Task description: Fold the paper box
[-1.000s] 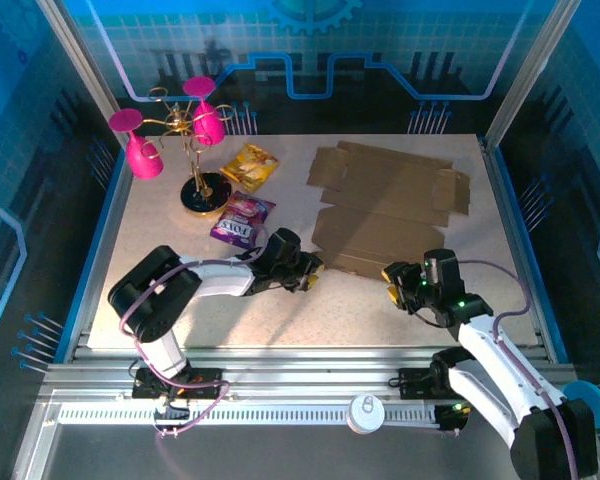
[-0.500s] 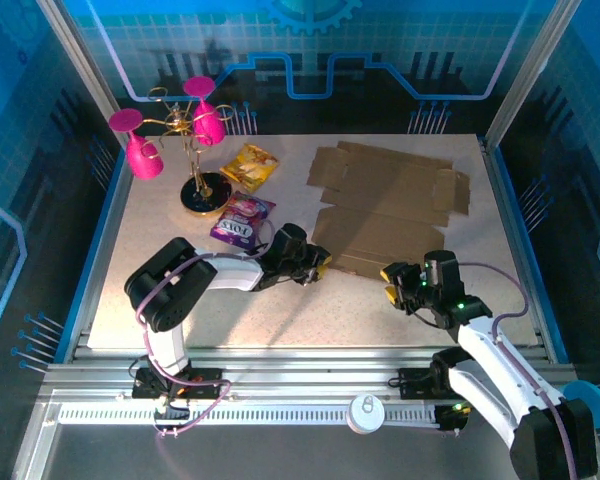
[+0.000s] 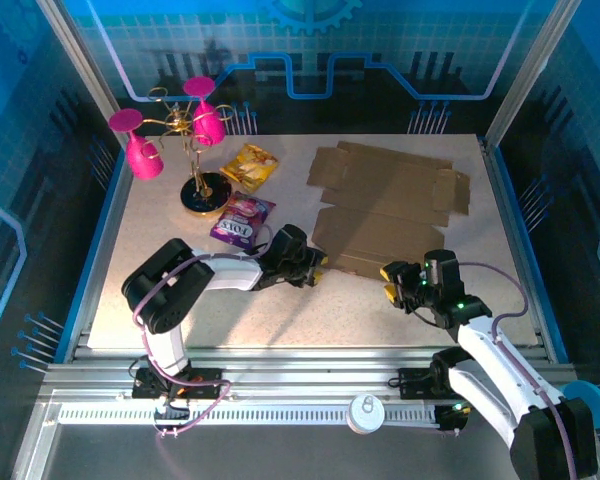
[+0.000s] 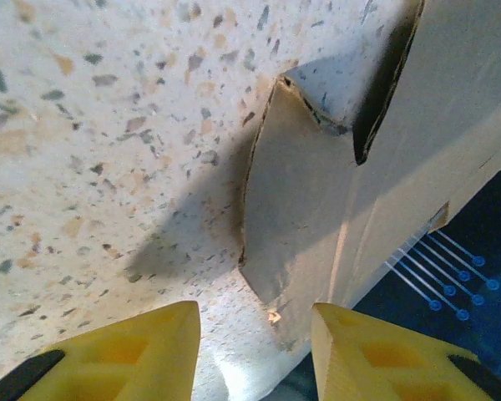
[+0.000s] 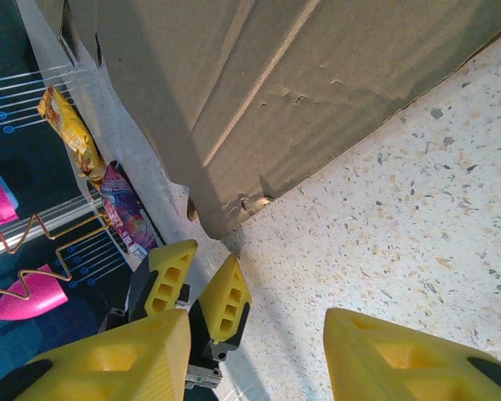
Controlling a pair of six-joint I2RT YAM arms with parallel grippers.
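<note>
Stretching the white-and-black left arm low and rightward, with its yellow-fingered left gripper [image 3: 317, 268] parted and gripping nothing; bending the white right arm forward and leftward, with its yellow-fingered right gripper [image 3: 389, 283] likewise parted, empty, facing the left one

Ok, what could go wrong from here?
1. The left tool stands open at the curled corner flap of the paper box; closing on just its tip may bend or tear it.
2. The box lies flat and loose, so a push from the right tool may slide it.
3. The left arm passes close to the purple snack packet and may sweep it.
</note>
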